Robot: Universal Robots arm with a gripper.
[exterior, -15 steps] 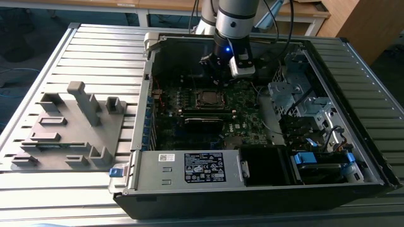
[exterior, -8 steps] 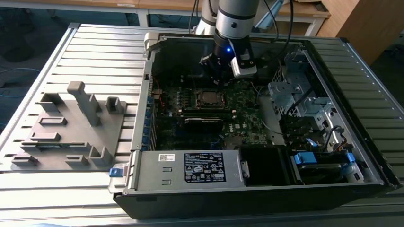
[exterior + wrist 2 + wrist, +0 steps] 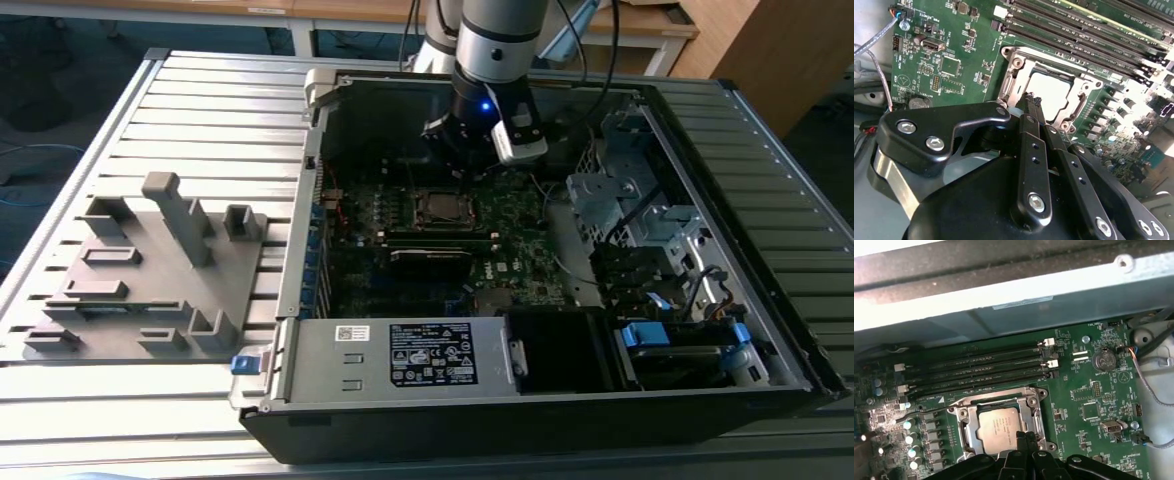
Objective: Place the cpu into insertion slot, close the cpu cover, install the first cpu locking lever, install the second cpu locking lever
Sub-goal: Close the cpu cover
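Fingers [image 3: 1033,145]: black and clenched tight together, with nothing visible between them. In both wrist views [image 3: 1018,446] their tips are at the cover's edge, beside one corner of its window. Whether they touch the metal cannot be told.
Cpu [image 3: 998,426]: lies flat in the slot, its dull silver top showing through the cover's window.
Cover [image 3: 1034,415]: shiny metal frame, lying down flat around the cpu on all four sides.
Slot [image 3: 418,200]: on the motherboard, directly beneath the arm in the exterior view.
Memory slots [image 3: 979,367]: long and black, running in parallel rows just beside one edge of the slot.
Battery [image 3: 1104,360]: round coin cell on the board, well apart from the slot.
Motherboard [image 3: 523,232]: green, lying flat inside the case.
Arm [image 3: 497,40]: silver, reaching down into the case, with a blue light at its wrist.
Case [image 3: 747,250]: black tower lying on its side, open on top.
Fixture [image 3: 147,270]: grey plate with upright blocks, on the exterior view's left of the case.
Counter [image 3: 200,110]: slatted metal, carrying the case and fixture.
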